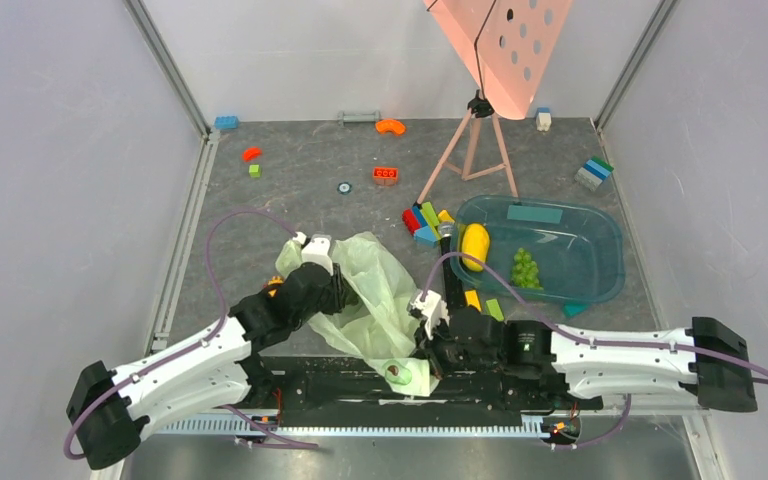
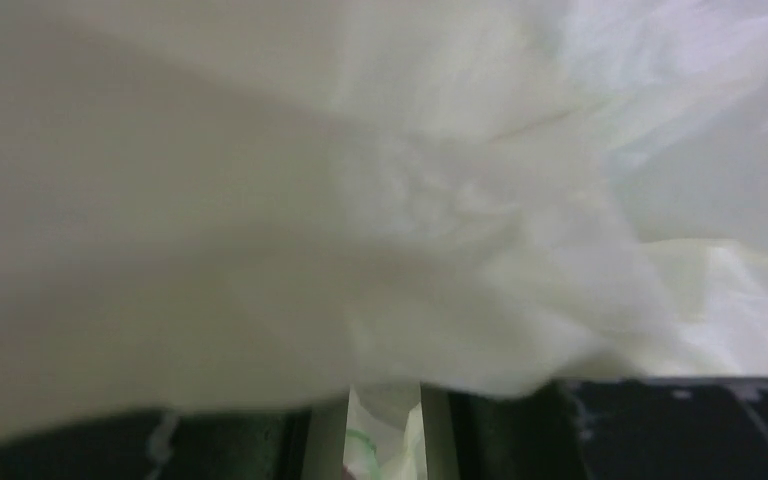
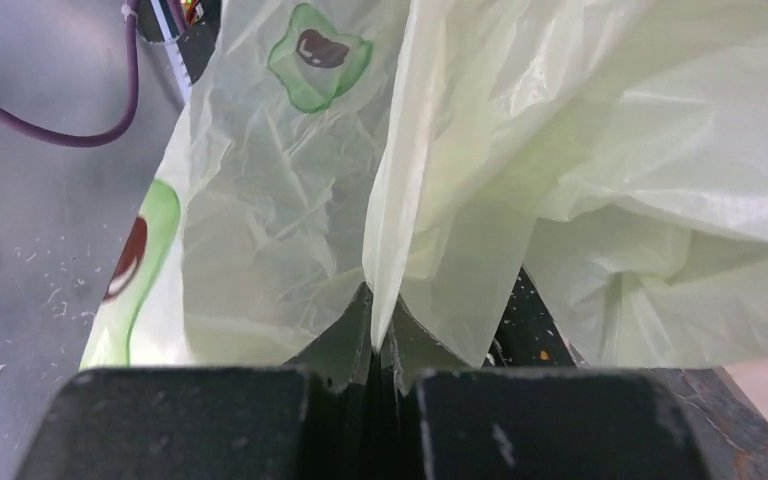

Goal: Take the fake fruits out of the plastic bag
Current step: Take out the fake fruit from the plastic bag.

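The pale-green plastic bag (image 1: pixel 380 300) lies crumpled between my two arms at the near middle. My left gripper (image 1: pixel 343 288) is pressed into the bag's upper left part. In the left wrist view the bag (image 2: pixel 380 200) covers almost everything, and a fold sits in the narrow gap between the jaws. My right gripper (image 1: pixel 426 328) is shut on a fold of the bag (image 3: pixel 460 180) at its right edge. A yellow oblong fruit (image 1: pixel 474 245) and a green bumpy cluster (image 1: pixel 525 268) lie in the teal tray (image 1: pixel 605 285). The bag hides whatever is inside it.
Coloured bricks (image 1: pixel 422 220) lie left of the tray and more (image 1: pixel 482 303) in front of it. A pink stand on a tripod (image 1: pixel 475 150) rises behind. Loose bricks (image 1: pixel 386 175) and a blue-green stack (image 1: pixel 593 172) lie farther back. Grey walls close in both sides.
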Available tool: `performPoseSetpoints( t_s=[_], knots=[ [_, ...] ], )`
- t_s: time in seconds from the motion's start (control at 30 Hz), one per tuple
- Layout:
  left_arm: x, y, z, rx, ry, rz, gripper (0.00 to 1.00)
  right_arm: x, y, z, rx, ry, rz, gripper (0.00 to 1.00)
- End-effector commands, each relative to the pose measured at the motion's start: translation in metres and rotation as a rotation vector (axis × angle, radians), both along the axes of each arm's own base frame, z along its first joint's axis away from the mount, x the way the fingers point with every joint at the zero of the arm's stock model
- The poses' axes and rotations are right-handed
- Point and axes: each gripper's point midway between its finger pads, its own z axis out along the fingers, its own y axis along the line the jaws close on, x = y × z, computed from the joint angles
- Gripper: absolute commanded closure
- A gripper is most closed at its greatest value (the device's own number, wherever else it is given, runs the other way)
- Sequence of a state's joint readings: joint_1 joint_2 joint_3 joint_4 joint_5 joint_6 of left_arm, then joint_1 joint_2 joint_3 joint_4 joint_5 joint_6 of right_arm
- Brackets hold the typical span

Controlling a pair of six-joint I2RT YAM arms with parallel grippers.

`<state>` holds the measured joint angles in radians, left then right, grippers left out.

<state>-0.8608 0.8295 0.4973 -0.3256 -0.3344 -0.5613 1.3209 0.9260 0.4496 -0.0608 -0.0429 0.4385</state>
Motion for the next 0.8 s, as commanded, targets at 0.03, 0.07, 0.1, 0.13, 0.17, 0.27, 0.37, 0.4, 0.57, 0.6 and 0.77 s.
performPoseSetpoints(
  t_s=[0.03,0.07,0.1,0.13,0.17,0.27,0.37,0.4,0.57,0.6,0.77],
  knots=[
    [-0.030,0.007,-0.037,-0.076,0.167,0.101,0.66,0.000,0.020,0.006,0.036,-0.041,-0.040,1.00],
    [-0.034,0.008,-0.041,-0.094,0.176,0.113,0.66,0.001,0.020,0.001,0.020,-0.049,-0.049,1.00],
    [-0.037,0.009,-0.044,-0.107,0.180,0.121,0.66,0.002,0.020,-0.002,0.007,-0.061,-0.060,1.00],
    [-0.040,0.012,-0.048,-0.117,0.185,0.138,0.65,0.003,0.019,-0.007,-0.009,-0.068,-0.068,1.00],
    [-0.042,0.015,-0.051,-0.122,0.186,0.150,0.63,0.005,0.018,-0.011,-0.023,-0.078,-0.082,1.00],
    [-0.044,0.020,-0.054,-0.135,0.177,0.160,0.56,0.007,0.014,-0.020,-0.048,-0.094,-0.103,1.00],
    [-0.039,0.017,-0.039,-0.162,0.121,0.136,0.50,0.007,0.015,-0.023,-0.059,-0.103,-0.101,1.00],
    [-0.035,0.015,-0.031,-0.169,0.091,0.123,0.46,0.007,0.015,-0.023,-0.059,-0.105,-0.099,1.00],
    [-0.017,0.019,-0.001,-0.135,-0.008,0.151,0.23,0.009,0.017,-0.018,-0.050,-0.111,-0.109,1.00],
    [-0.014,0.018,0.004,-0.123,-0.017,0.155,0.21,0.009,0.017,-0.018,-0.051,-0.112,-0.111,1.00],
    [0.002,0.020,0.006,-0.021,-0.032,0.200,0.10,0.009,0.017,-0.017,-0.054,-0.111,-0.113,1.00]
  ],
)
